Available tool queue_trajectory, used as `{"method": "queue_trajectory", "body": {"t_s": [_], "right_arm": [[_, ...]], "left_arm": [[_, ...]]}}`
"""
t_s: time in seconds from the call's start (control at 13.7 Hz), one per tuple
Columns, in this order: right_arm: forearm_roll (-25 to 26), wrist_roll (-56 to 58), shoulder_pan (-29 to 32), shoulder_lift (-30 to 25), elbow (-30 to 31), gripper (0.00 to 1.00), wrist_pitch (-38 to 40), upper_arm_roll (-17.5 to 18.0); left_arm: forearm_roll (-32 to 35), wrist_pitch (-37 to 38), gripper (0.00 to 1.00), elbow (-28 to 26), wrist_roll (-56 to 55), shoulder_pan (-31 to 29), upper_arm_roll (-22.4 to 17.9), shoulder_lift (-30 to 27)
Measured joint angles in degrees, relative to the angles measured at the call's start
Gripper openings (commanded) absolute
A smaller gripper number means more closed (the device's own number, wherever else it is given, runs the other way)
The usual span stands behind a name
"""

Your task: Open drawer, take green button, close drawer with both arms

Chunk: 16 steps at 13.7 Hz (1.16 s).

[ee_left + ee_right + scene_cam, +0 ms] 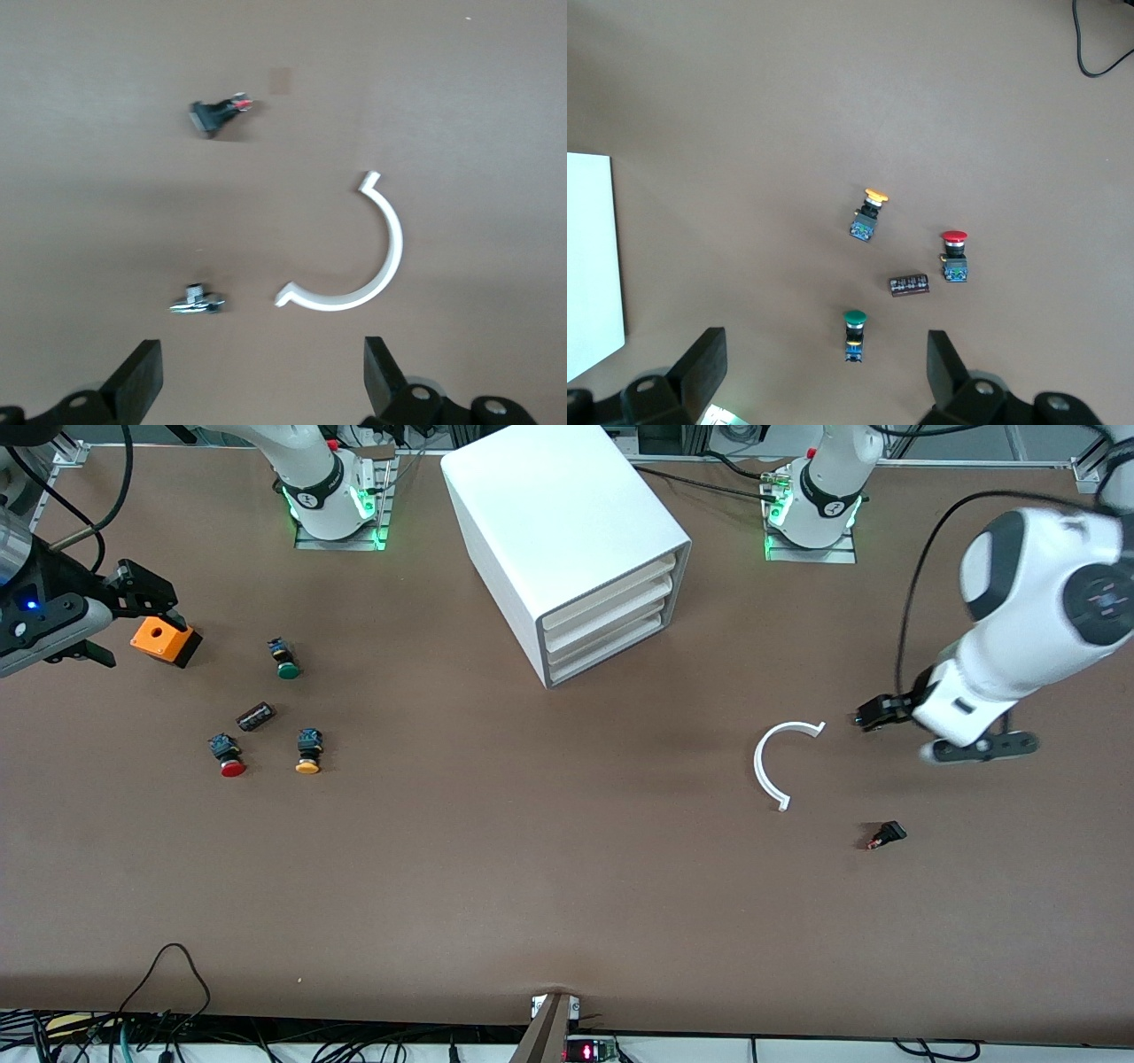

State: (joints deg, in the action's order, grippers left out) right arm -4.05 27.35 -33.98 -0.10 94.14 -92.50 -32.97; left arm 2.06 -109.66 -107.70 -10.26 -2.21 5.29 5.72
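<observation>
On the table's near half, toward the left arm's end, a small black part with a red tip lies closest to the front camera, with a white C-shaped ring a little farther back beside it. The left gripper hangs over the table just past the ring, jaws wide apart and holding nothing; its wrist view shows the ring, the black part and a small silver piece below it. Toward the right arm's end, the red button and the orange button lie side by side, both on their sides, with a small dark block just past them. The green button lies farther back again, on its side on the open table, well apart from the cabinet. An orange box with a round hole in its top sits nearer the table's edge at that end, and the right gripper hovers over it, jaws spread wide and empty. Near the table's far edge, between the two arm bases, stands the white cabinet, set at an angle, all three drawers pushed in; the lowest drawer is shut.
</observation>
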Motion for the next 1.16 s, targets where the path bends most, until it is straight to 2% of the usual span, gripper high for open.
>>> {"method": "queue_trajectory", "body": {"t_s": [0.15, 0.22, 0.29, 0.51, 0.58, 0.73, 1.16], "right_arm": [[-0.11, -0.30, 1.25, 1.06, -0.29, 1.00, -0.12, 0.45], [-0.19, -0.30, 3.50, 1.34, -0.39, 1.00, -0.12, 2.27], [-0.23, -0.32, 7.23, 1.38, -0.45, 1.00, -0.11, 5.91], [-0.24, -3.62, 21.91, 0.97, -1.02, 1.00, -0.10, 21.51], [-0.23, -4.43, 24.65, 0.72, -1.24, 1.00, -0.07, 24.55], [-0.21, -4.77, 26.00, 0.20, -1.29, 1.00, 0.23, 26.15], [1.27, -4.78, 26.26, -0.30, -1.31, 1.00, 2.10, 26.57]], "left_arm": [[-0.01, 2.69, 1.00, 0.00, 2.06, 0.06, -1.78, -2.93], [-0.01, 3.62, 1.00, 0.00, 2.39, 0.07, -2.21, -4.22], [-0.01, 4.68, 1.00, 0.02, 2.73, 0.05, -2.51, -5.31], [-0.01, 8.01, 1.00, 0.38, 4.86, -1.16, -2.76, -7.33], [-0.01, 9.10, 1.00, 0.80, 5.60, -1.95, -2.76, -7.75], [-0.01, 10.99, 1.00, 1.82, 6.65, -2.91, -2.76, -8.48], [-3.25, 14.91, 1.00, 2.61, 7.21, -3.53, -2.09, -10.66]]}}
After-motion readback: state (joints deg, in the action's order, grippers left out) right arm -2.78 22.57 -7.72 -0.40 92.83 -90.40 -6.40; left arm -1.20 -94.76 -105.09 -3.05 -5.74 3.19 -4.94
